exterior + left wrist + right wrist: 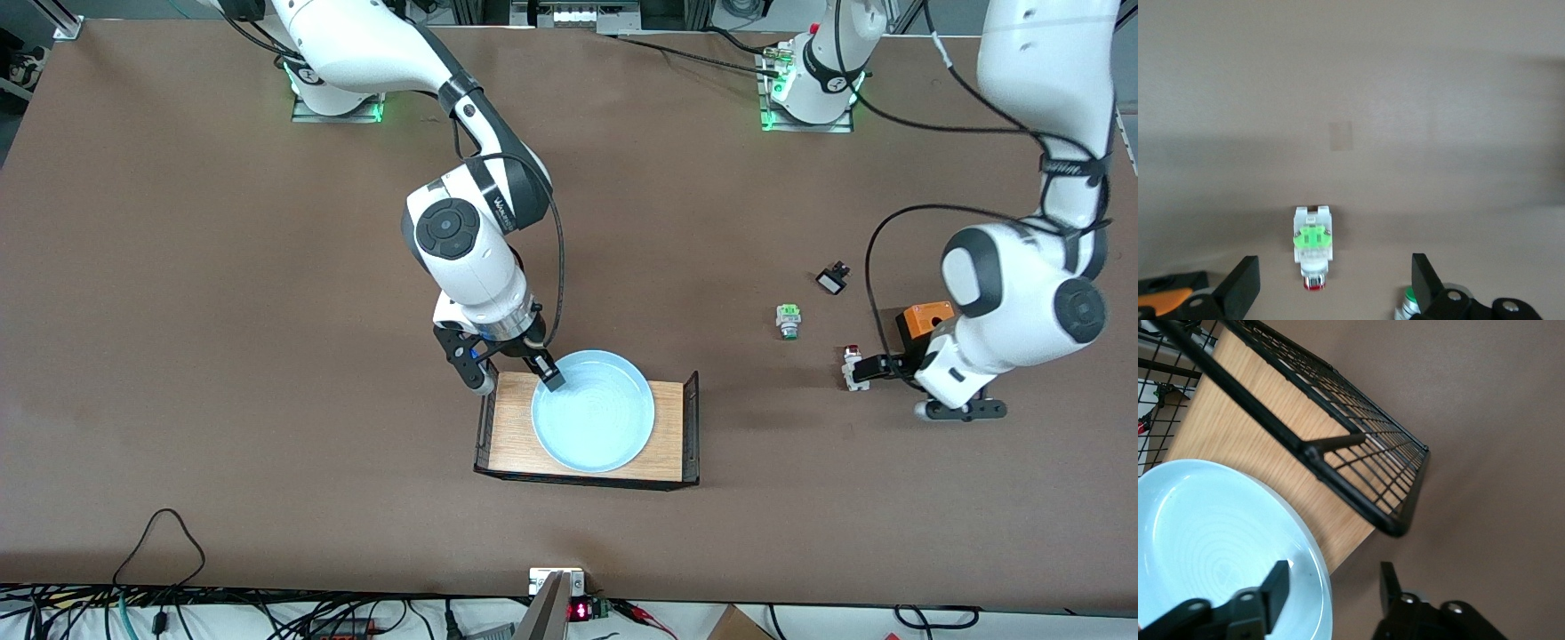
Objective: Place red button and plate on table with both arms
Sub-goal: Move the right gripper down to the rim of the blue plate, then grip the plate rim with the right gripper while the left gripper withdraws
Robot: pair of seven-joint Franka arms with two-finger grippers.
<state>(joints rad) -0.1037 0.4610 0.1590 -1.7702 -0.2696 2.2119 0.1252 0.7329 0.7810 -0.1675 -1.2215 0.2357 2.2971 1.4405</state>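
- Brown and matte, the table filled most of the front view, with both arm bases along its top edge.
- Near the middle of the table sat a wooden tray with black wire ends, nearer to the front camera than the bases.
- The plate, pale blue and round, lay in that tray, its rim overhanging the tray's edge toward the bases.
- The right gripper was at the plate's rim at the tray corner toward the right arm's end; its jaws were spread, one finger over the plate's inside and the other outside the rim.
- The red button lay on the table toward the left arm's end, well apart from the tray.
- The left gripper was well above the button with jaws spread wide, and the button showed between the fingertips, touching neither.
- A green-and-silver switch lay near the button, farther from the front camera.
- A small black part lay farther still.
- An orange box sat beside the left arm's wrist.
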